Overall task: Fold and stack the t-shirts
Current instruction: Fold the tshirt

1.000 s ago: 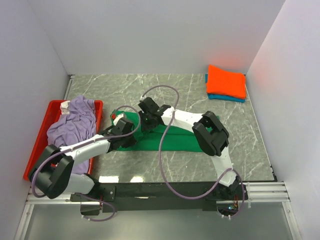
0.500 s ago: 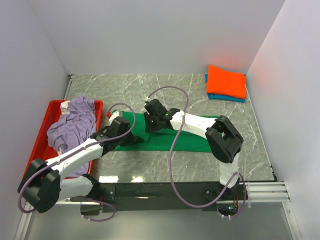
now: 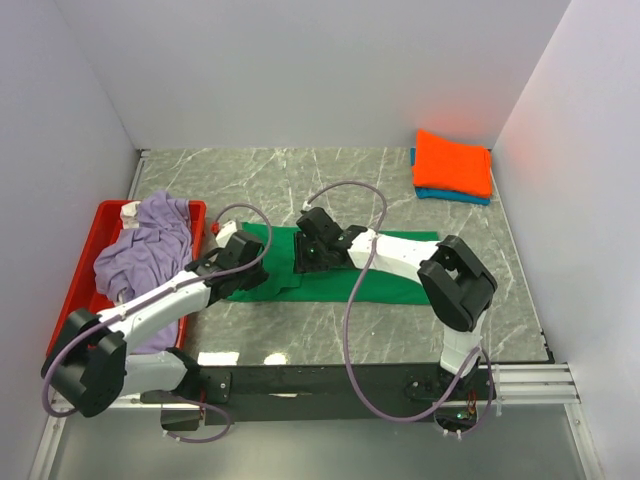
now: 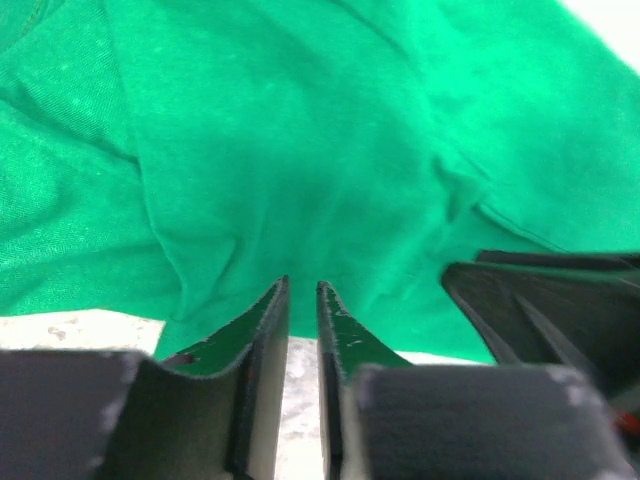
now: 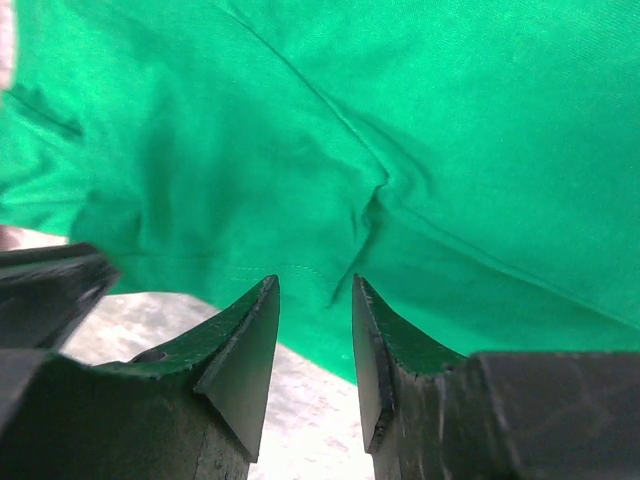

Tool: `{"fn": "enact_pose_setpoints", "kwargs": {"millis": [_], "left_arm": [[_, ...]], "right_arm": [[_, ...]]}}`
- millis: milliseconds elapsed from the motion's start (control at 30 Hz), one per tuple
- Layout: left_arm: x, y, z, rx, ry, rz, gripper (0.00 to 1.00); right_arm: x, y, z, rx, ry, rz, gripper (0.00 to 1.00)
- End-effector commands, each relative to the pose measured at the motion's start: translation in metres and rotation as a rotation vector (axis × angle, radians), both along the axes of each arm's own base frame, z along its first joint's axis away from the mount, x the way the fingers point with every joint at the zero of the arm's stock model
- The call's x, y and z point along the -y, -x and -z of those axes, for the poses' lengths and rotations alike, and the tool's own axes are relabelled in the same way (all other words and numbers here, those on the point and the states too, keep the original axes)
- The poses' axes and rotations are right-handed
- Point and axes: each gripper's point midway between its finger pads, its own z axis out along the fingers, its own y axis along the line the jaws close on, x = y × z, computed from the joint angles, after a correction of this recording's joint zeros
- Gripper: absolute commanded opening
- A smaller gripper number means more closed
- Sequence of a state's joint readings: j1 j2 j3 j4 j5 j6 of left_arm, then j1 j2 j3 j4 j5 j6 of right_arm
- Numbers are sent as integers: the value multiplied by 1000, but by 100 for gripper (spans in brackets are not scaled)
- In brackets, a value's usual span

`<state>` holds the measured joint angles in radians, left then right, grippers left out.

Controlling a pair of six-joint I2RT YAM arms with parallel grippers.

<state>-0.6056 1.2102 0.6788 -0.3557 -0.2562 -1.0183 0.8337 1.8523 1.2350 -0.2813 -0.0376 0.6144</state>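
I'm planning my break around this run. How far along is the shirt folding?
Done: the orange t-shirt lies folded on the blue t-shirt at the far right corner. In hand: the green t-shirt lies mid-table as a long strip; the left gripper, nearly shut, and right gripper, partly open, are at its left part. Left: finish and stack it, then the lavender t-shirt crumpled in the red tray.
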Motion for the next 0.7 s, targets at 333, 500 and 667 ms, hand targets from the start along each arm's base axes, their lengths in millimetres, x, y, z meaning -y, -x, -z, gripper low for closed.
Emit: {"fn": "enact_pose_setpoints", "kwargs": {"millis": [333,500,667], "left_arm": [[-27,17,35,-50,-51,-119,6],[-33,25,46,-71,-64,-128,1],[-35,30,51,-74,-58,-130,1]], "right_arm": [[-17,17,7,-34,-42,12,43],[-16,17,18,-51,-8,26,43],[-10,18,23,-50,17,47,43]]}}
